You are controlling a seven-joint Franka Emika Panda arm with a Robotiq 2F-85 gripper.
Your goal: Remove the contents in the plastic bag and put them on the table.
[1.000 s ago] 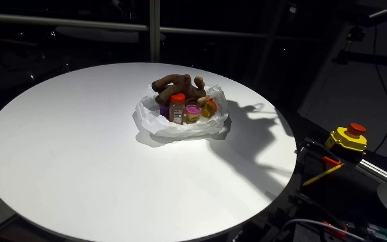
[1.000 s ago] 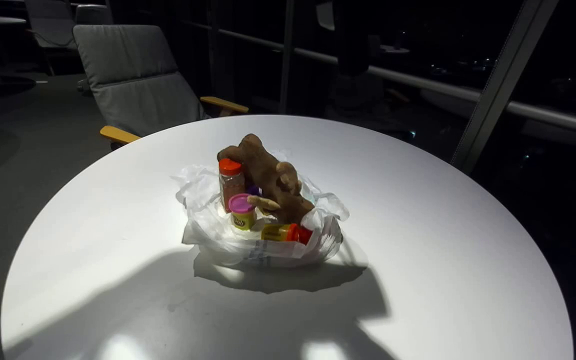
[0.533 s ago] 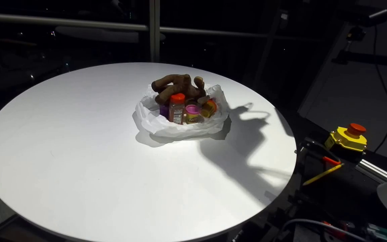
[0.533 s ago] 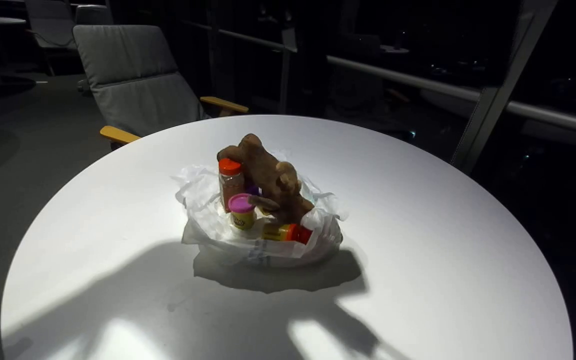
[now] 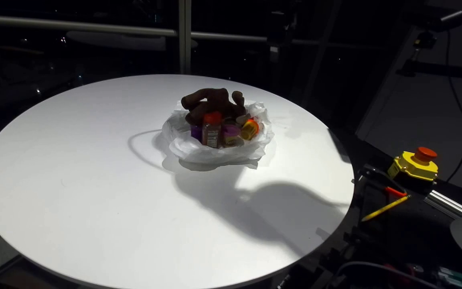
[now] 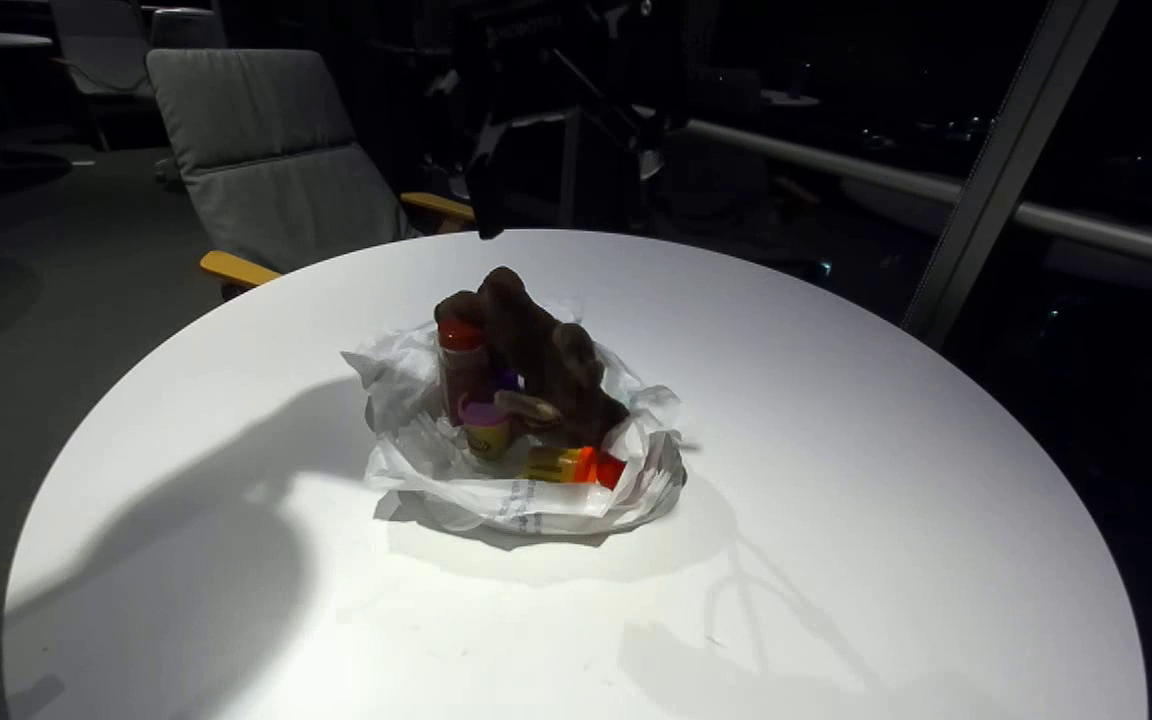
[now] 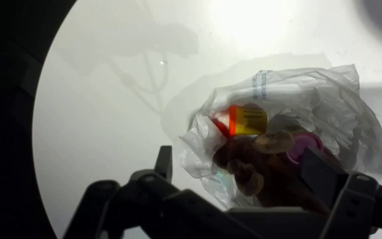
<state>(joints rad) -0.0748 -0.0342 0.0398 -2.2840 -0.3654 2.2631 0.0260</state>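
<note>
My tool (image 7: 242,164) spread wide, above the plastic bag (image 7: 287,91) on the bench (image 5: 86,200), a brown plush toy (image 6: 538,360), red-capped jar (image 5: 211,131) and pink-lidded tub (image 6: 485,430) inside

- Plastic bag (image 7: 327,96): translucent white, dark-blue printing (image 7: 260,87)
- Plush toy (image 6: 526,340): brown, tan patches
- Left Play-Doh tub (image 6: 486,442): yellow, pinkish-purple lid (image 6: 482,414)
- Right Play-Doh tub (image 6: 552,465): yellow, orange rim (image 6: 586,465)
- Jar (image 5: 211,136): clear, red lid (image 5: 213,117)
- Table (image 5: 94,220): white
- Armchair (image 6: 271,190): grey
- Gripper (image 7: 239,159): black

In an exterior view, passage across the table (image 5: 74,216) runs free from the left and near edges to the plastic bag (image 5: 191,155). Toward the near edge, the red-capped jar (image 5: 211,136) and pink-lidded tub (image 5: 231,134) obstruct low access to the brown toy (image 5: 217,101).
</note>
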